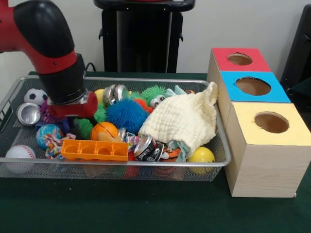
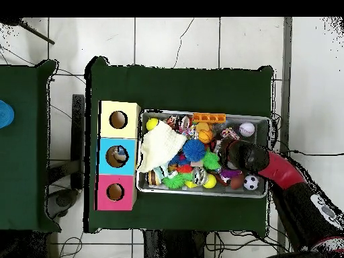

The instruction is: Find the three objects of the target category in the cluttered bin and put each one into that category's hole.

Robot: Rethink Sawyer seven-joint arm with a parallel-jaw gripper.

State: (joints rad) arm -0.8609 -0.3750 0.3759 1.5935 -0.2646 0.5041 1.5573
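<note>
A wire mesh bin point(image 1: 221, 145) point(image 2: 263, 121) holds a heap of toys. Among them are a blue spiky ball point(image 1: 126, 114) point(image 2: 195, 150), a small orange basketball point(image 1: 104, 131), a soccer ball point(image 1: 35, 95) point(image 2: 250, 182), a baseball point(image 1: 19, 153) point(image 2: 246, 129), a yellow ball point(image 1: 201, 155) and shiny metal tins point(image 1: 28, 114). A cream cloth point(image 1: 184, 119) point(image 2: 160, 146) covers the bin's end nearest the boxes. My gripper point(image 1: 72, 109) point(image 2: 232, 156) reaches down into the toys at the end away from the boxes, beside a purple toy point(image 1: 47, 115). Its tips are buried in the clutter.
Beside the bin stands a wooden box row with round holes in red point(image 1: 240, 59) point(image 2: 115, 192), blue point(image 1: 252, 86) point(image 2: 117, 156) and yellow point(image 1: 271, 122) point(image 2: 118, 119) tops. An orange block tray point(image 1: 95, 149) lies along the bin's front rim. Green cloth covers the table point(image 1: 146, 208).
</note>
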